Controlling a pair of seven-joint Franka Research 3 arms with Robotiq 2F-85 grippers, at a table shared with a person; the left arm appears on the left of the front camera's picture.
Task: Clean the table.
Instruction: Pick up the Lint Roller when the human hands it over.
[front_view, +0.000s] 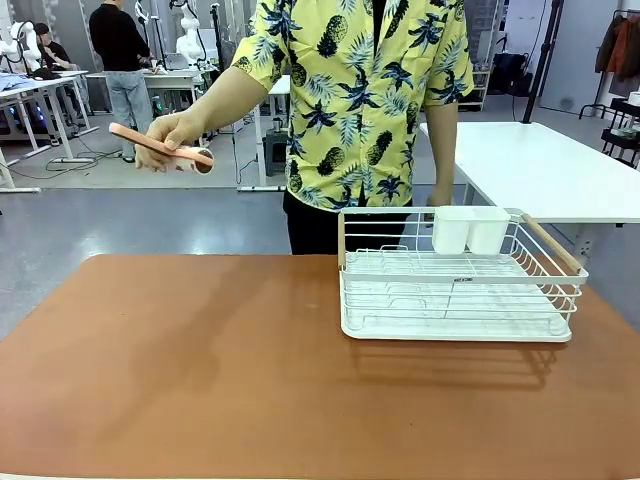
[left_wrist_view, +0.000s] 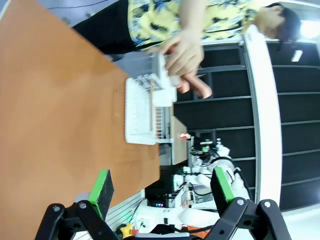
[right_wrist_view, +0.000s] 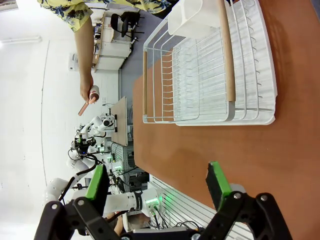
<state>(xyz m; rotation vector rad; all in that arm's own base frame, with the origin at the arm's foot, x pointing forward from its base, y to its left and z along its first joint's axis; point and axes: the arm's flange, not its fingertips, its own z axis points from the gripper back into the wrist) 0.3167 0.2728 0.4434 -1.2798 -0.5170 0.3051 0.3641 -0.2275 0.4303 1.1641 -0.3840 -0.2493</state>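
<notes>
Looks pre-handover: left end effector (left_wrist_view: 161, 182) and right end effector (right_wrist_view: 156, 180) wide open, empty; needs grasp of pink roller (front_view: 192, 154) from hand (front_view: 168, 133), upper left.

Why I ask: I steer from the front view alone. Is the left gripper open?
Observer: Yes, the left gripper is open, with nothing between its green pads.
Operator: And the right one?
Observer: The right gripper is open too, and empty.
Operator: What does it face?
Observer: The dish rack, across a bare stretch of the table.
</notes>
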